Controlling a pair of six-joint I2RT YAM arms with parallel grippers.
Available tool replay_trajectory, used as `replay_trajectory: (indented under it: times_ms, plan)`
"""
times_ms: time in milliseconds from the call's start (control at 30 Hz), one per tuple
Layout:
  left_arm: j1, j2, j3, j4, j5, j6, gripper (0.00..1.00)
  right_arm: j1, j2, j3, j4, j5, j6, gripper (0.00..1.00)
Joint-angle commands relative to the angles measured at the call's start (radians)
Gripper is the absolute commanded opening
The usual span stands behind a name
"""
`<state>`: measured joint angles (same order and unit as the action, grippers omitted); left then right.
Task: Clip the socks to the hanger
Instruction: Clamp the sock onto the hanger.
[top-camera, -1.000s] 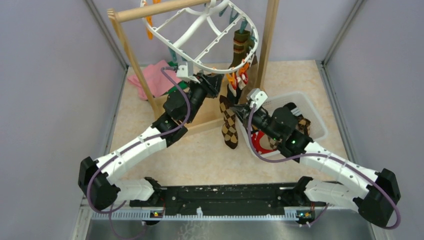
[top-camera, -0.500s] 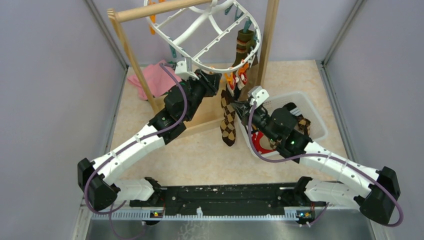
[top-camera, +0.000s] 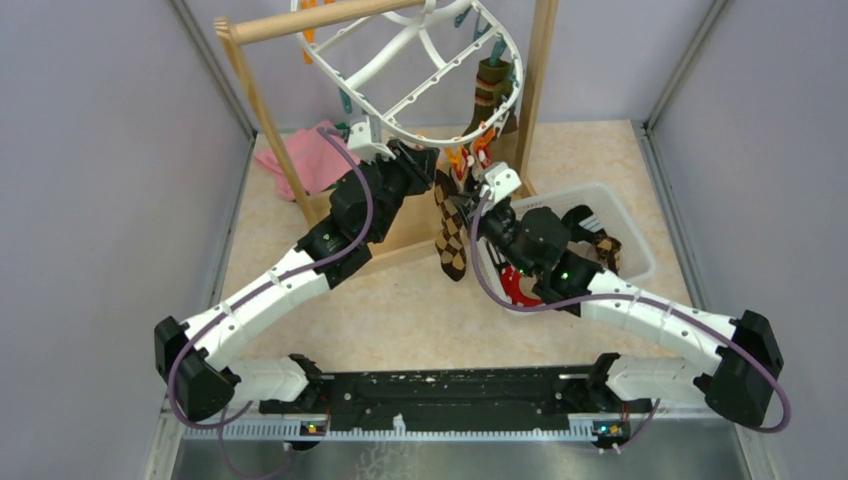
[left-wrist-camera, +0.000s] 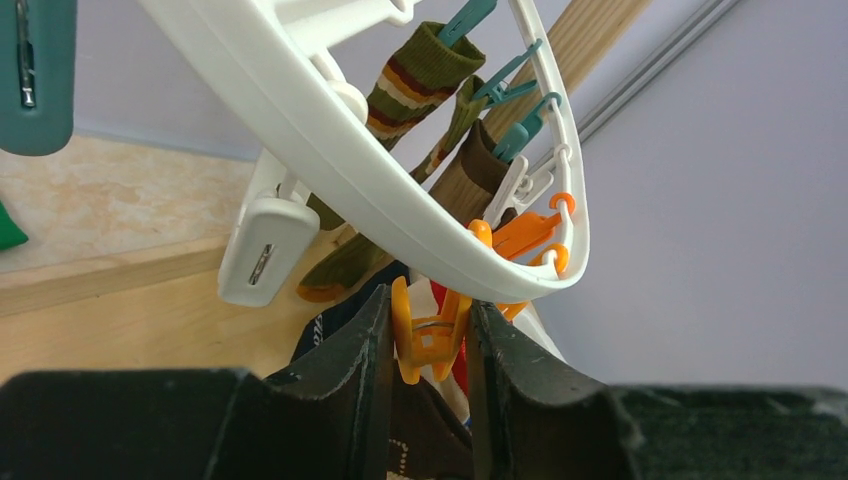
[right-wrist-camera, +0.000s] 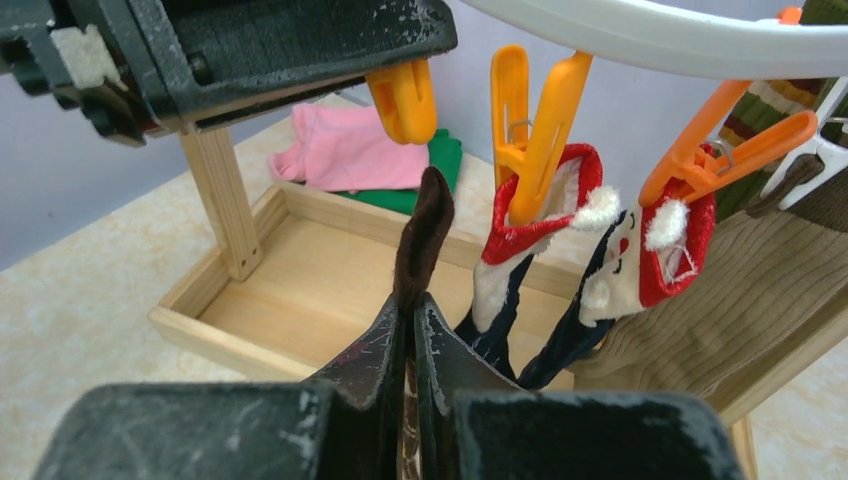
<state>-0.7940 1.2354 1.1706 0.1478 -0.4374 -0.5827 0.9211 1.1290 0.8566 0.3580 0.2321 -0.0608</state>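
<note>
The white oval hanger (top-camera: 432, 52) hangs tilted from the wooden rack; its rim shows in the left wrist view (left-wrist-camera: 300, 130). My left gripper (left-wrist-camera: 428, 320) is shut on an orange clip (left-wrist-camera: 432, 338) under the rim, squeezing its handles. My right gripper (right-wrist-camera: 412, 305) is shut on the brown argyle sock (top-camera: 452, 240). The sock's dark cuff (right-wrist-camera: 422, 230) stands up just below that orange clip (right-wrist-camera: 403, 100). Two red, white and navy socks (right-wrist-camera: 520, 250) hang from neighbouring orange clips. A brown-green striped sock (top-camera: 490, 90) hangs from a teal clip.
The wooden pole rack (top-camera: 330, 18) and its box base (right-wrist-camera: 330, 270) stand under the hanger. A white basket (top-camera: 622, 222) holding more socks sits at the right. Pink (top-camera: 310, 155) and green (right-wrist-camera: 442, 160) cloths lie behind the rack's left post.
My right gripper has carried the argyle sock up and to the left, closer to the left gripper's clip. My left gripper stayed at about the same height.
</note>
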Motion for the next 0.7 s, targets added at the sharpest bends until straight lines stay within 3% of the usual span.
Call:
replay_trajectory:
  times_ms: [0,367,667]
  plan:
    - [0.001,0.001,0.053,0.031,-0.043,-0.041,0.00,0.027,0.041,0.088,0.057,0.085,-0.016,0.00]
    - [0.001,0.003,0.044,0.020,-0.052,-0.060,0.00,0.047,0.107,0.150,0.087,0.159,-0.058,0.00]
    - [0.001,0.006,0.043,0.012,-0.057,-0.078,0.00,0.051,0.134,0.163,0.094,0.136,-0.081,0.00]
